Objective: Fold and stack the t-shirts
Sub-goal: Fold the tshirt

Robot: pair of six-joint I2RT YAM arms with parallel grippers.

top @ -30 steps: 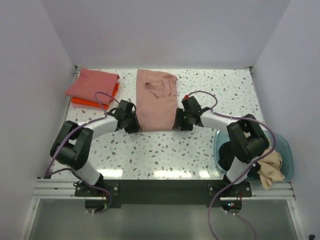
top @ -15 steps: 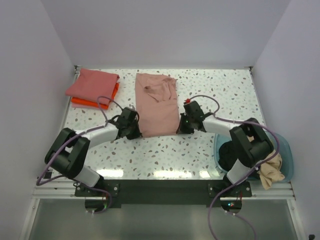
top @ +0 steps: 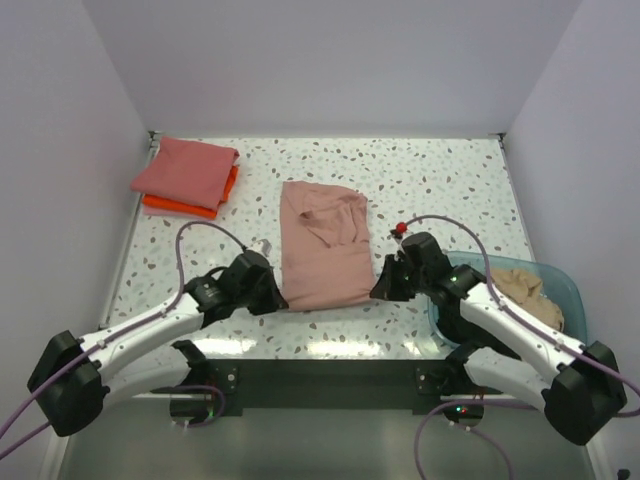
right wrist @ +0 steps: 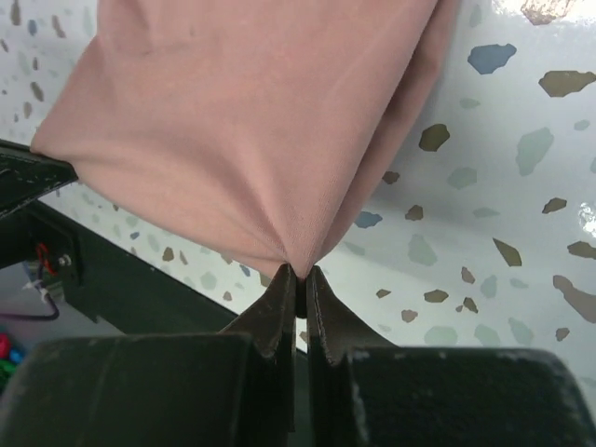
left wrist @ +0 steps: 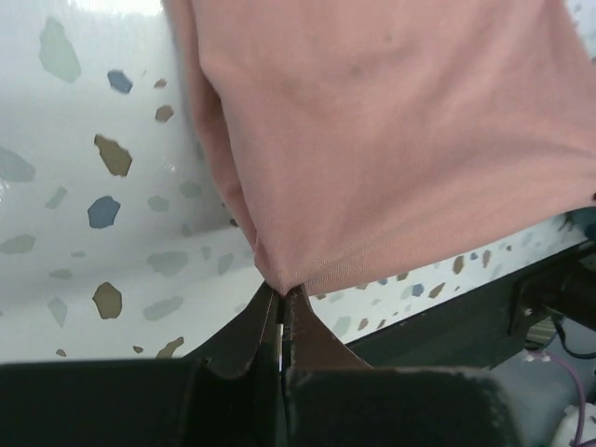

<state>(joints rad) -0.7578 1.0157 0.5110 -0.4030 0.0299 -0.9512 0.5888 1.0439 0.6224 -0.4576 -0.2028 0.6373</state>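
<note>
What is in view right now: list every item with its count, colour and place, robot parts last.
pink t-shirt: one, dusty pink, middle of the table, folded into a long strip
coral red t-shirt: one, coral red, folded, far-left corner, on top of the orange one
orange t-shirt: one, orange, folded, under the coral red one
tan t-shirt: one, tan, crumpled inside the tub
tub: one, translucent blue, near-right of the table
table: one, white with coloured speckles
left gripper: one, black, shut on the pink t-shirt's near-left corner
right gripper: one, black, shut on its near-right corner
</note>
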